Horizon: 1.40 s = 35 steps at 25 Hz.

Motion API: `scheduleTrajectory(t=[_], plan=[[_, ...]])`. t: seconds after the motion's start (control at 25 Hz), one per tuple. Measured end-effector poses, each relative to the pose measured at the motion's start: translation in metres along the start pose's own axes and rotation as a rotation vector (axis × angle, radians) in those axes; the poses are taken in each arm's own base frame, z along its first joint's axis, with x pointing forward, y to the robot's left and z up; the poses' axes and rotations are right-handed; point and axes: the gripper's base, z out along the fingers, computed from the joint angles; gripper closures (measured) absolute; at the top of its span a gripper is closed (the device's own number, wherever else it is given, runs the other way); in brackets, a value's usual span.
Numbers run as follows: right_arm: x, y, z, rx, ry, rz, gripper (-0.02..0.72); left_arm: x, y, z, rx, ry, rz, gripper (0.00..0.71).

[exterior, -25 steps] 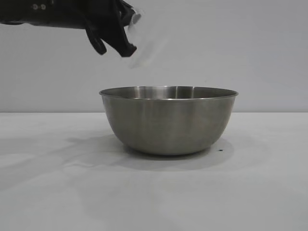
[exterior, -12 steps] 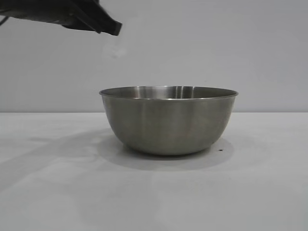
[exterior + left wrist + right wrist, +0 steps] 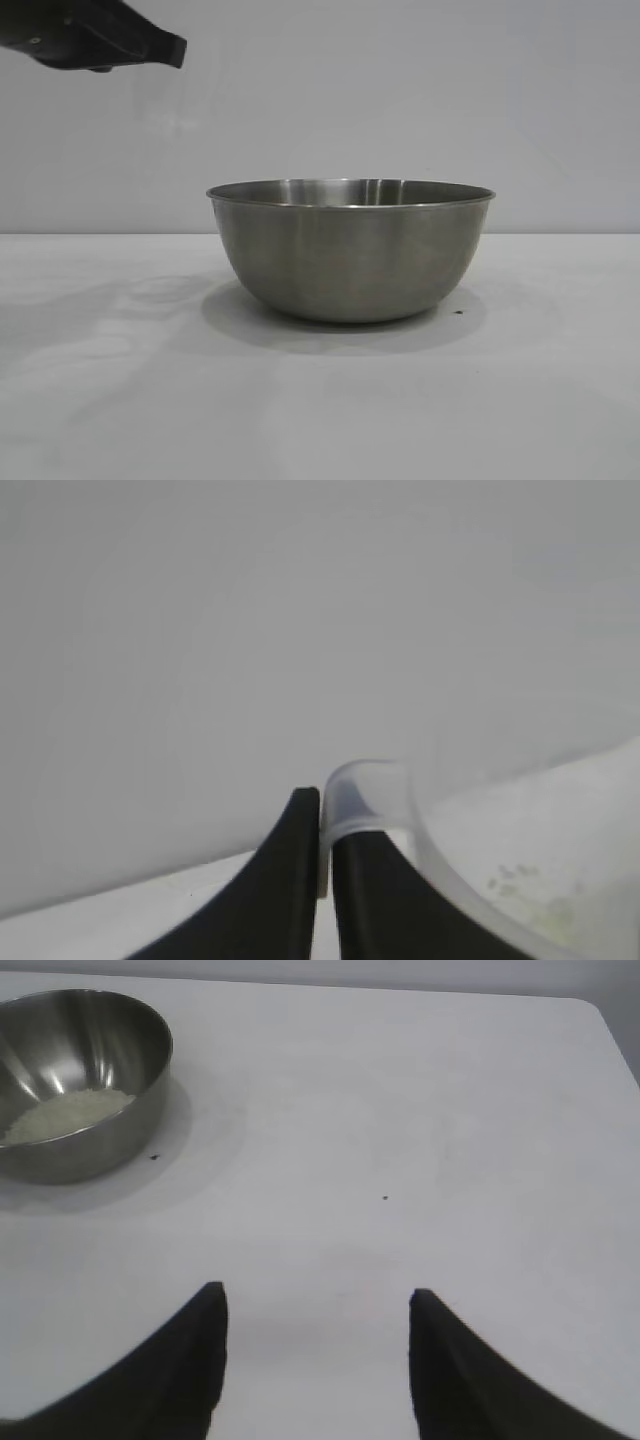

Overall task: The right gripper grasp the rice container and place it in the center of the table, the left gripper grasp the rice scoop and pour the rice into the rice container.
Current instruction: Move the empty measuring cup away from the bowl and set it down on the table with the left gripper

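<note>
Left gripper (image 3: pixel 320 880), its two fingers pressed together on the rim of the rice scoop (image 3: pixel 440 860), hangs high above the table (image 3: pixel 120 400) and well to the left of the rice container (image 3: pixel 350 250). We see only a few stray grains clinging inside the scoop, while the rice (image 3: pixel 65 1115) lies as a white heap in the bottom of the container, which stands upright on the table. We judge the pour to be complete and the step in hand to be clearing the scoop away; the next move calls for setting it down on bare table apart from the container. Right gripper (image 3: pixel 315 1360), jaws apart and holding nothing, is parked near the container. No brand, label or writing is legible.
</note>
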Motion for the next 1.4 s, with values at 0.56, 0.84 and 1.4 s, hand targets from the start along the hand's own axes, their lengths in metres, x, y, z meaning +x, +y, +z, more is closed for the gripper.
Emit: scheduleTrajectory(t=[0.56, 0.84, 1.4], plan=[[0.0, 0.0, 0.0, 0.0, 0.0, 0.0, 0.324, 0.029, 0.005, -0.03, -0.049, 0.14, -0.157, 0.71], [0.0, 0.0, 0.0, 0.0, 0.0, 0.0, 0.324, 0.039, 0.005, -0.037, -0.037, 0.18, -0.18, 0.71], [0.0, 0.0, 0.0, 0.0, 0.0, 0.0, 0.324, 0.069, -0.011, -0.047, -0.033, 0.292, -0.213, 0.71]])
